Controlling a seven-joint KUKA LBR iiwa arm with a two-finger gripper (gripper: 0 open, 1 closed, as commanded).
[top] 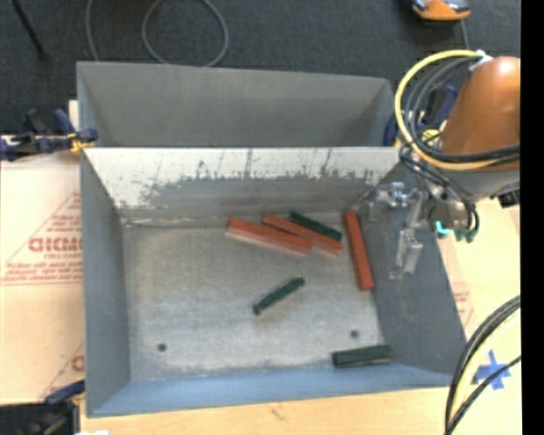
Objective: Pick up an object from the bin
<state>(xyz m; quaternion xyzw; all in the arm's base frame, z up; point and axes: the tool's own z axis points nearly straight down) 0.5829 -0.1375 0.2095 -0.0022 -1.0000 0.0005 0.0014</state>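
hand (405, 259) hangs just right of the long orange bar (358, 248), over the sloped side wall of the grey bin (236, 116). There's a small gap between the two, not touching. Can't tell from this angle whether the hand is apart or together. The long orange bar is the closest thing to the hand. It lies flat on the bin floor, running roughly front to back and slightly tilted, its near end reaching a bit further forward than the hand's tip. Left of its far end is a loose cluster of a dark green bar (315, 227), a shorter orange bar (301, 232) and a second orange bar (265, 236), all touching or overlapping; can't tell which is on top. Further left of the long bar's near end lies a lone dark green stick (278, 295), angled and well apart. In front of the near end a dark green block (361, 357) lies crosswise, also apart. Up and right of the long bar, above the hand, are the orange wrist cover (485, 107) and a yellow cable loop (415, 84).
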